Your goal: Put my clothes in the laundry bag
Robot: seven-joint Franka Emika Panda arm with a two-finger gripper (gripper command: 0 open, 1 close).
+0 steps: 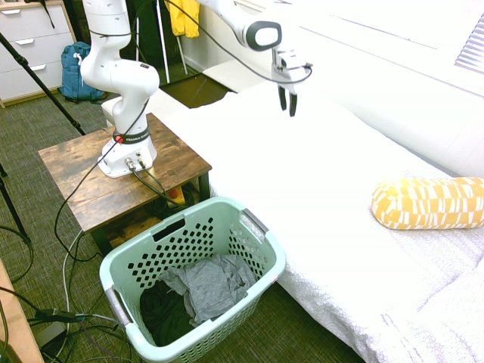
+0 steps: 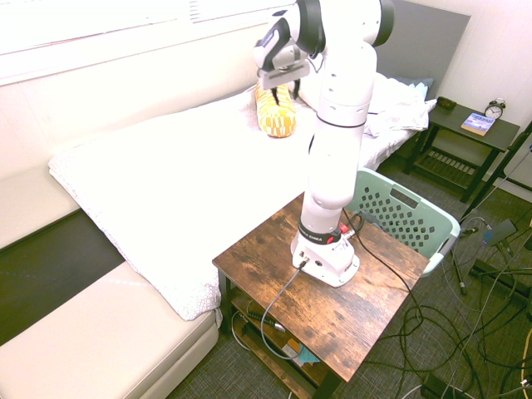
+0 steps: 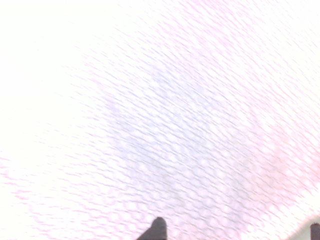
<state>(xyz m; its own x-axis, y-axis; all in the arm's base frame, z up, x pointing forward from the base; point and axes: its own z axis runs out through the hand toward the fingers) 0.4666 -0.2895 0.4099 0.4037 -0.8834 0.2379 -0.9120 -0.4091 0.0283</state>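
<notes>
1. Inside the pale mint-green perforated plastic laundry basket, at 7 o'clock in the first exterior view, lies the soft heather-grey knit garment, crumpled beside a dark fabric item.
2. Over the white textured bed cover, the end effector hangs empty, fingers slightly spread, pointing down.
3. Judgement: deposit step appears complete; next move calls only for retreat.
4. At 3 o'clock rests a yellow-and-white patterned cylindrical cushion.

You have a white bed under the hand; a wooden side table beside it; green carpet below; bright window behind.
</notes>
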